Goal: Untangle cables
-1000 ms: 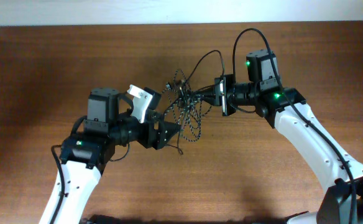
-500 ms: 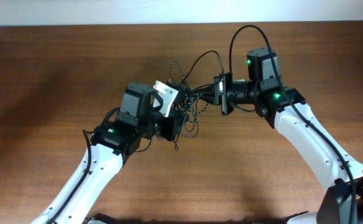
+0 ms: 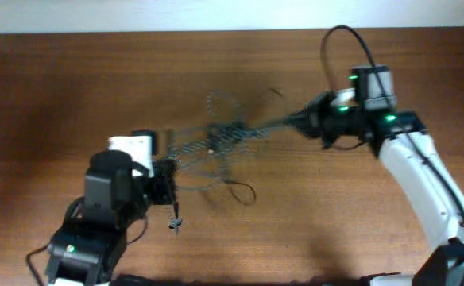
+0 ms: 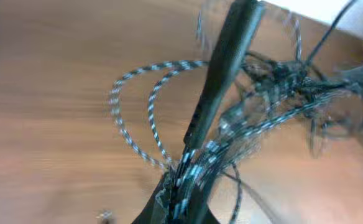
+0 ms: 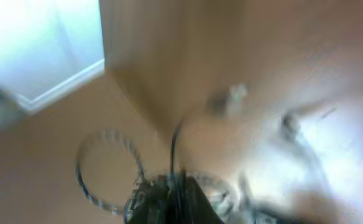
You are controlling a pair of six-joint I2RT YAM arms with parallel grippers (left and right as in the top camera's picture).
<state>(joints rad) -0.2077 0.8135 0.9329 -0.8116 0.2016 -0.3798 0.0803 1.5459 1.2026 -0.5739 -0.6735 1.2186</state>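
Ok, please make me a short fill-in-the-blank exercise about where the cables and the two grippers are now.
1. The tangle of cables sits ___ the left gripper and the right gripper.
2. The left gripper is shut on the braided cable, coloured black and ___.
3. A small dark plug is nearest the ___ gripper.
4. The table is brown ___.
Missing words: between, white, left, wood.
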